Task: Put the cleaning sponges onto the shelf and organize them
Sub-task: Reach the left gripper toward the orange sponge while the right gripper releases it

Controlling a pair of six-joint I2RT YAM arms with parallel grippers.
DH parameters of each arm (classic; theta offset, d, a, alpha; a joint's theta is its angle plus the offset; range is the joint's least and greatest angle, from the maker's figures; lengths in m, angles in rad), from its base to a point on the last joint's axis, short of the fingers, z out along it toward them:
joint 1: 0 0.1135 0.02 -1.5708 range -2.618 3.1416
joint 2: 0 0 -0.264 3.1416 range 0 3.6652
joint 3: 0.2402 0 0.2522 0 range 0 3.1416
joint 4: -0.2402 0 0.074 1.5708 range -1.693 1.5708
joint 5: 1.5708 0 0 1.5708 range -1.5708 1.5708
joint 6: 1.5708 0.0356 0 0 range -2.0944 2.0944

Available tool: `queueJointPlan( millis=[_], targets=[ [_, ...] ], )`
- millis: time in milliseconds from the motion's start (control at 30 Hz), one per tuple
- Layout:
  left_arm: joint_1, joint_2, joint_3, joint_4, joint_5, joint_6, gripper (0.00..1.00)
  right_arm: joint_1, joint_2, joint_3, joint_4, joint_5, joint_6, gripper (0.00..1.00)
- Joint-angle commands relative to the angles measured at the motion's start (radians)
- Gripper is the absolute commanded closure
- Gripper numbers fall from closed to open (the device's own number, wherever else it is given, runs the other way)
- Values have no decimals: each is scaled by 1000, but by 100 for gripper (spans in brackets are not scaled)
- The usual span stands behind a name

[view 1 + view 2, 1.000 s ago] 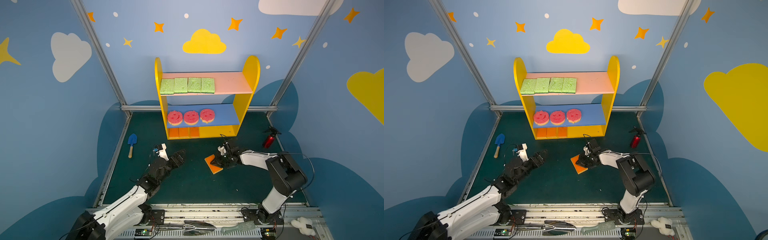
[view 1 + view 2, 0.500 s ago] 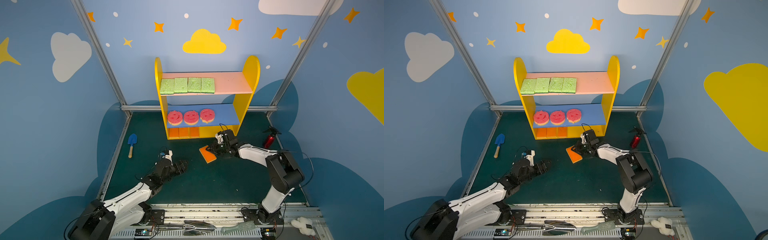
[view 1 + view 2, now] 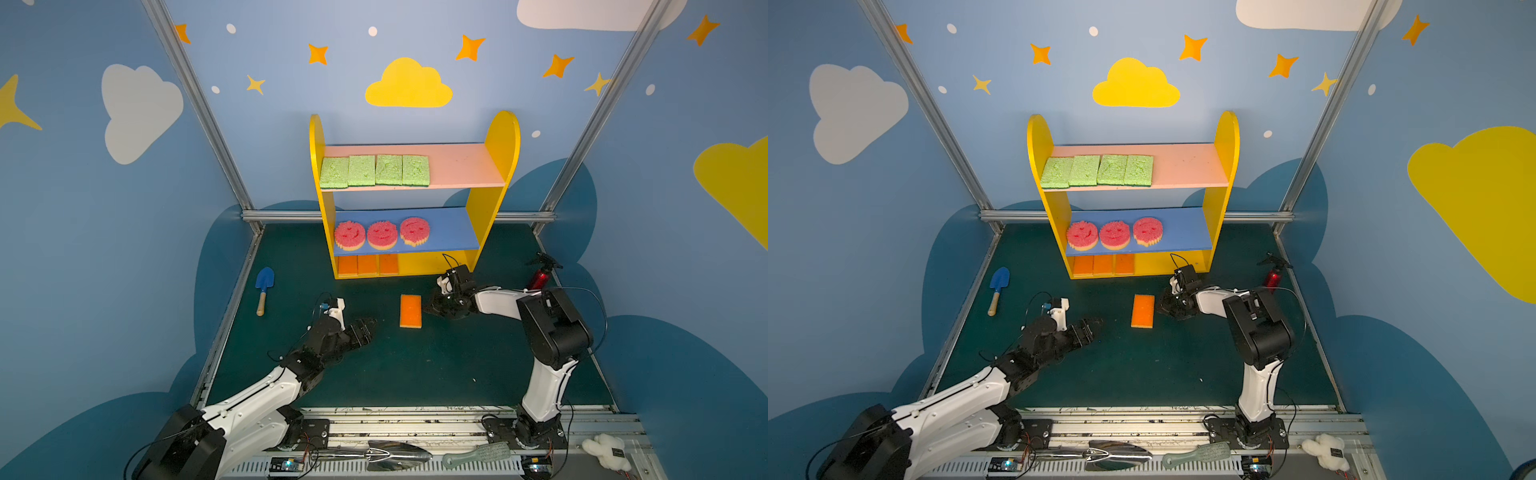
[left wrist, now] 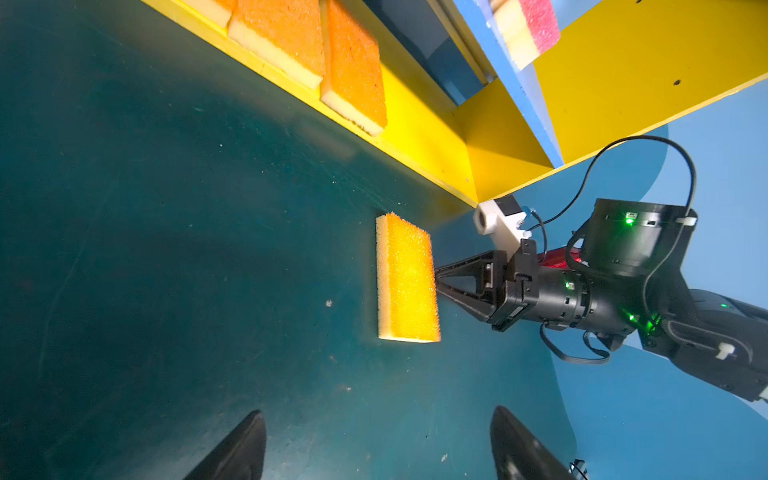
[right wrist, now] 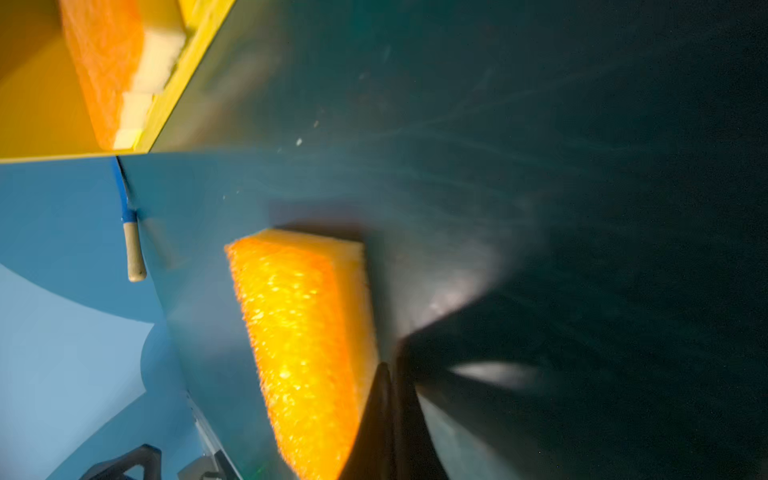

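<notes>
Both top views are bright, evenly lit from above and sharp, with saturated colours. Shadows there are soft; the base tier of the yellow 3-tier shelf (image 3: pixel 503 137) sits in shade under its boards. The wide lens bows the grey aluminium frame posts (image 3: pixel 195 104) outward near the edges.

In the left wrist view the loose orange rectangular sponge with yellow underside (image 4: pixel 407 278) is crisp and strongly lit. The dark green table mat (image 4: pixel 166 249) dims toward the corners, and small green indicator lights (image 4: pixel 629 218) glow.

The right wrist view is smeared and soft throughout. The sponge flares to pale yellow spots, a dark shadow hugs its far edge, the blue toy trowel with wooden handle (image 5: pixel 133 249) is blurred, and 1 side of the mat sinks to near black.
</notes>
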State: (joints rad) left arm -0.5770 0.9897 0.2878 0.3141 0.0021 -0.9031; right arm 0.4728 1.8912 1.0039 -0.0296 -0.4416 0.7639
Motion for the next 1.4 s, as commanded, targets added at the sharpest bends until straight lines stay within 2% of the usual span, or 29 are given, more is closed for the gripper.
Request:
queueJointPlan(
  millis=[0,133,300,533,800,967,1367],
  targets=[
    [-2,3,-3,-14,-13,-4,16,51,-16,-33,19,-6,17,100],
    [-1,58,-1,32,8,-25,17,92,-35,-62,50,-15,44,100],
    [-1,149,38,64,66,-31,26,92,-77,-86,55,-23,48,100],
    [-47,237,75,88,-11,-108,40,79,-157,-115,35,-23,35,100],
    [-91,379,107,191,-53,-197,42,34,-270,-175,16,-24,18,100],
    [-113,439,137,189,-88,-213,42,-5,-322,-223,17,-37,11,100],
    [-130,673,203,354,-70,-275,48,-83,-402,-275,-22,-61,-24,100]
  ],
)
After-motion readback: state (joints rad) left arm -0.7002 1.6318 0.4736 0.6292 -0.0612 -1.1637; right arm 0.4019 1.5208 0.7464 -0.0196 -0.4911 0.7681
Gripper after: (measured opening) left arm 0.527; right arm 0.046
